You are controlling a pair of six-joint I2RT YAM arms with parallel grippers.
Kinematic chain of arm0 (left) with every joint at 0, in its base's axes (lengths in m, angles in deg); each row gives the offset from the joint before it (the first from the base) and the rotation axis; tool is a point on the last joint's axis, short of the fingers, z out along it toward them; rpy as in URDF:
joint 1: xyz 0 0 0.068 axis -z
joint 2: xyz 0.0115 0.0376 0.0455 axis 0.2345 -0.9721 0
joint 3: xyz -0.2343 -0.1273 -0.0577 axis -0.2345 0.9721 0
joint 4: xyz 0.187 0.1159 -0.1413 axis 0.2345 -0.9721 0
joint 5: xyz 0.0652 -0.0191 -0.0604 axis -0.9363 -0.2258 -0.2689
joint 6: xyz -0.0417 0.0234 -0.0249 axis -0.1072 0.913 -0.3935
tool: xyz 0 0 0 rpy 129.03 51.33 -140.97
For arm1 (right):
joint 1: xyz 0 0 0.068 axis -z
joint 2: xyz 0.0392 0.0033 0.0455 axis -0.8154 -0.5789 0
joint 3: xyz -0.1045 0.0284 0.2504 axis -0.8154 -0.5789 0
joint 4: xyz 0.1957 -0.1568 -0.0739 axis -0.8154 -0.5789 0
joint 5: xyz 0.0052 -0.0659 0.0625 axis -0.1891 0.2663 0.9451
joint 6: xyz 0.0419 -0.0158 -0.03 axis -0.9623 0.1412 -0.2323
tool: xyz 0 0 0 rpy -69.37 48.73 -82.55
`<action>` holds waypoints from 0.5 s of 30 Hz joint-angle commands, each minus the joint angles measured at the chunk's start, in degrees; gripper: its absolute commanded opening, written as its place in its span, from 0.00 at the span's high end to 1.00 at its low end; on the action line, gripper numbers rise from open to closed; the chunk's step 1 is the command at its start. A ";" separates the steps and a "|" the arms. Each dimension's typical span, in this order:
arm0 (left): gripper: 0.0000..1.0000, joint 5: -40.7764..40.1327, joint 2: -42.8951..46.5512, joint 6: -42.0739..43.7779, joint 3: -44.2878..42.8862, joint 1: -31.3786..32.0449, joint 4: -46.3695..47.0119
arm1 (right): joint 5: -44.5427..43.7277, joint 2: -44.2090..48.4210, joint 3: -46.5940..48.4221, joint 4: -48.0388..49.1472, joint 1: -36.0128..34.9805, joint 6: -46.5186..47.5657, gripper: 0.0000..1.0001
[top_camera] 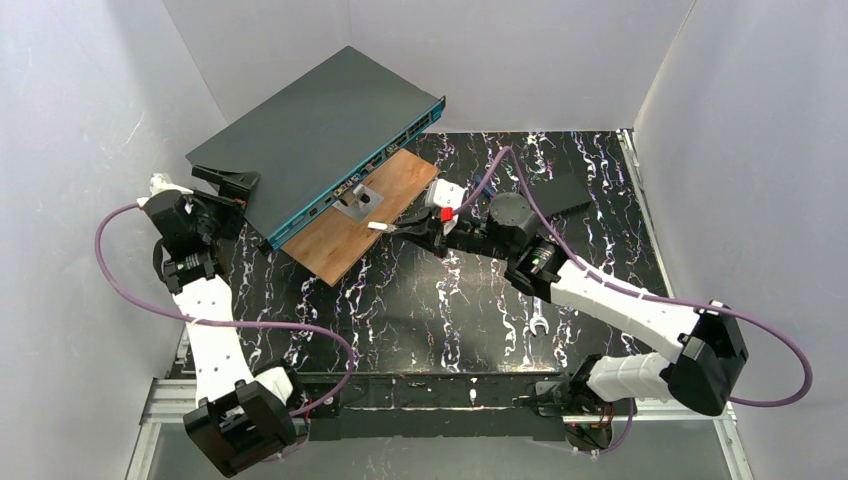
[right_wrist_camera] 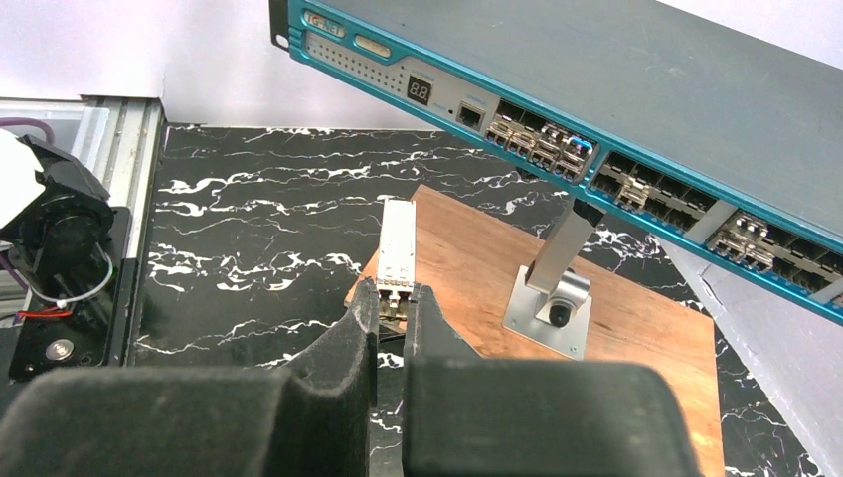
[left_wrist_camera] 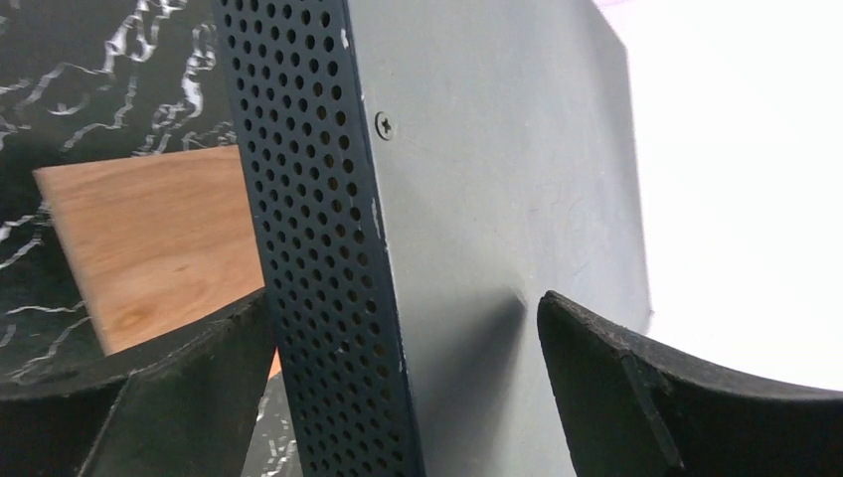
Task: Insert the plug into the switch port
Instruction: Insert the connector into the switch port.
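Note:
The switch (top_camera: 320, 125), a large dark grey box, sits tilted at the back left, its teal port edge (right_wrist_camera: 596, 159) facing my right arm. My left gripper (top_camera: 228, 185) stands open astride the switch's left corner. In the left wrist view the perforated side (left_wrist_camera: 318, 248) runs between the fingers (left_wrist_camera: 179, 378), with a gap before the right finger. My right gripper (right_wrist_camera: 395, 298) is shut on the plug (right_wrist_camera: 396, 243), a small silver module. The plug (top_camera: 378, 226) hovers by the wooden board's near long edge, a short way below and in front of the ports.
A wooden board (top_camera: 340, 235) lies under the teal edge and carries a metal bracket (right_wrist_camera: 552, 298) that props the switch up. A small flat black box (top_camera: 565, 190) lies at the back right. A wrench (top_camera: 537, 325) lies on the black marbled mat. White walls enclose the table.

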 commanded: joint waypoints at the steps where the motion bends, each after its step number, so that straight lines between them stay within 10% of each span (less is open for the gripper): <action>1: 0.02 7.42 -0.29 -5.81 3.70 -1.34 5.66 | -2.56 -0.47 3.35 5.74 -1.43 1.61 0.99; 9: 0.07 14.79 -1.19 -13.99 8.99 -2.21 13.23 | -14.63 -1.57 2.46 9.30 -5.94 5.17 0.99; 15: 0.10 15.81 -2.48 -11.26 4.53 -2.42 -0.10 | -20.61 -3.58 2.16 12.54 -8.24 6.73 0.99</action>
